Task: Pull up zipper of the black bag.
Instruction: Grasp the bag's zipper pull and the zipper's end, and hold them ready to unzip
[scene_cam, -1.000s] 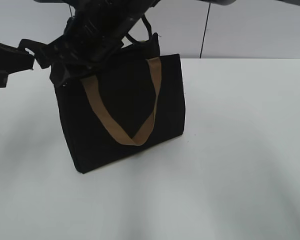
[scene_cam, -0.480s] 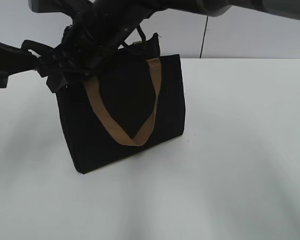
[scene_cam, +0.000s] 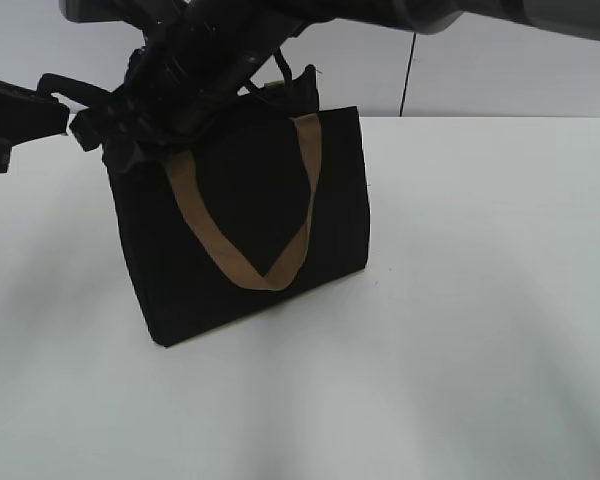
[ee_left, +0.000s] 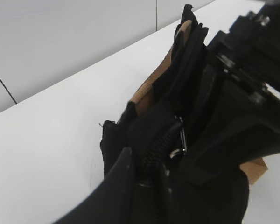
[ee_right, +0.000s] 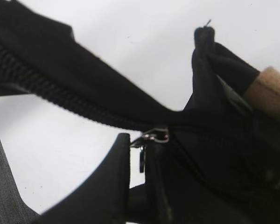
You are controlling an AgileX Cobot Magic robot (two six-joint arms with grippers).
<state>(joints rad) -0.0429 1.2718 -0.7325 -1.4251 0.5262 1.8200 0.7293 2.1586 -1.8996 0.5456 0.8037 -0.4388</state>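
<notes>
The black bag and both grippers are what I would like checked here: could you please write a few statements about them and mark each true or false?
1. The black bag stands upright on the white table. True.
2. The tan strap handle on the near side stands up above the rim. False: it hangs down against the bag's side in a V.
3. Both arms are at the bag's top left end. True.
4. The silvery pull tab sits right at the right gripper. True.
5. The left gripper is far from the bag. False: it is against the bag's top rim by the zipper.
</notes>
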